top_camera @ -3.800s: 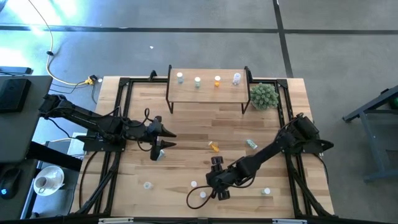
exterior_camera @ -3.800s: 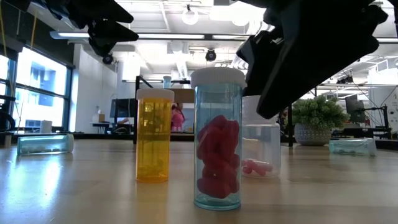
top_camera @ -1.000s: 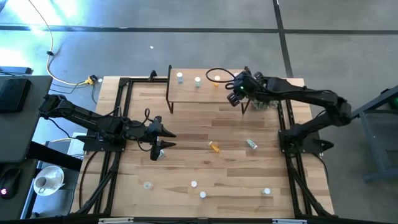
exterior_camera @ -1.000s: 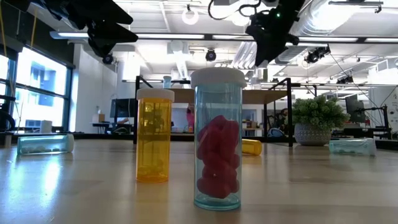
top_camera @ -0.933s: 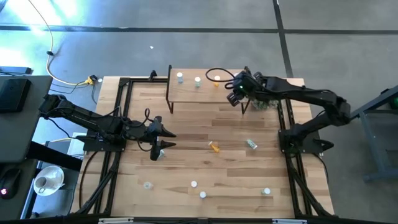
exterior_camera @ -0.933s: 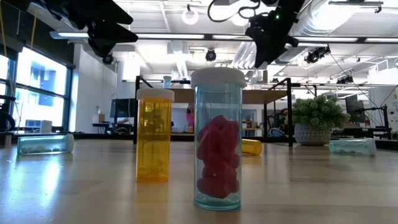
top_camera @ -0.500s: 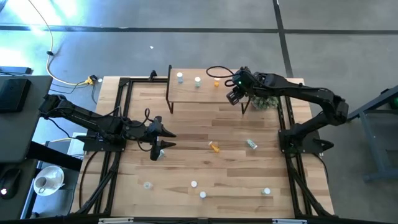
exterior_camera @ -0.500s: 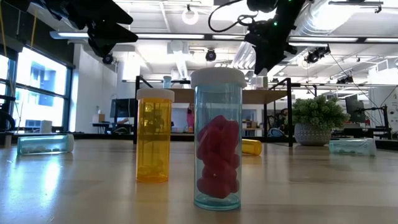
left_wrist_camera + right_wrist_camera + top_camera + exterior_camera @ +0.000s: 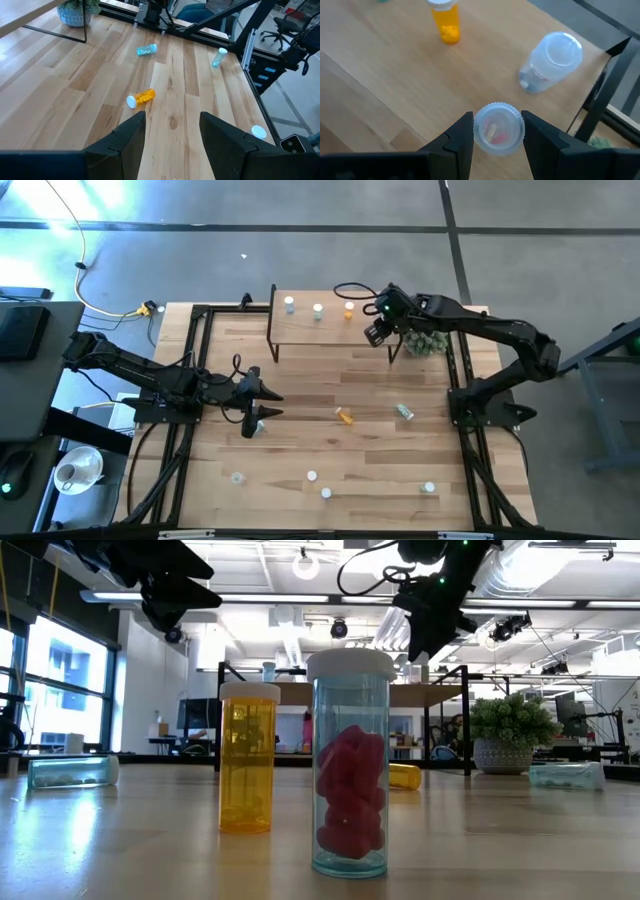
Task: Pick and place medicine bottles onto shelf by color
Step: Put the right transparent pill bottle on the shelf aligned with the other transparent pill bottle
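Room: workshop hall behind the counter [image 9: 500, 840].
High view: shelf [image 9: 330, 325] holds several bottles; seven remain below.
Right wrist: right claw [image 9: 497, 131] pinching a clear bottle [image 9: 498, 128] over the shelf's end, beside a clear one [image 9: 551, 60].
Left wrist: left claw [image 9: 172, 135] spread, idle above open counter.

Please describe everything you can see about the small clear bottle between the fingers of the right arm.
The small clear plastic bottle with a ribbed white cap sits between the two dark fingers of the right end effector, seen cap-on from above. Pink and pale pills show through it. It hangs above the right part of the raised light-wood shelf, near an upright orange bottle and another clear bottle. Whether it touches the shelf cannot be told.
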Motion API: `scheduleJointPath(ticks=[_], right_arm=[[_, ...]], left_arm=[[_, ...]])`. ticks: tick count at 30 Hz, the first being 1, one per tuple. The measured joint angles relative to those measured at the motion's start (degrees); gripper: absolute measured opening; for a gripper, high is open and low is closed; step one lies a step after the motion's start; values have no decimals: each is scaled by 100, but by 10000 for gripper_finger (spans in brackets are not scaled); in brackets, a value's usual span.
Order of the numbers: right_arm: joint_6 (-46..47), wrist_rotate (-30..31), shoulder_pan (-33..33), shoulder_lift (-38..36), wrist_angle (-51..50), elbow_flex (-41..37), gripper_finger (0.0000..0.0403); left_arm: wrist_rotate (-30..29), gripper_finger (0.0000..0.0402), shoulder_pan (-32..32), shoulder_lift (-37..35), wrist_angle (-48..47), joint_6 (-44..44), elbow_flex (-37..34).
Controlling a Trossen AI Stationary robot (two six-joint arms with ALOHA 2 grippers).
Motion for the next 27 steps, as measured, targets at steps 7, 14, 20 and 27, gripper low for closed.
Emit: scheduleJointPath(ticks=[7,14,20,27], right_arm=[[-45,-17,0,0,1,0,131],[-86,83,0,0,3,0,145],[-88,234,2,0,3,0,172],[-96,291,2,0,3,0,176]], left_arm=[[0,176,-2,0,-2,0,0],[0,176,0,0,-2,0,0],[0,176,0,0,-2,0,0],[0,176,-1,0,-2,0,0]])
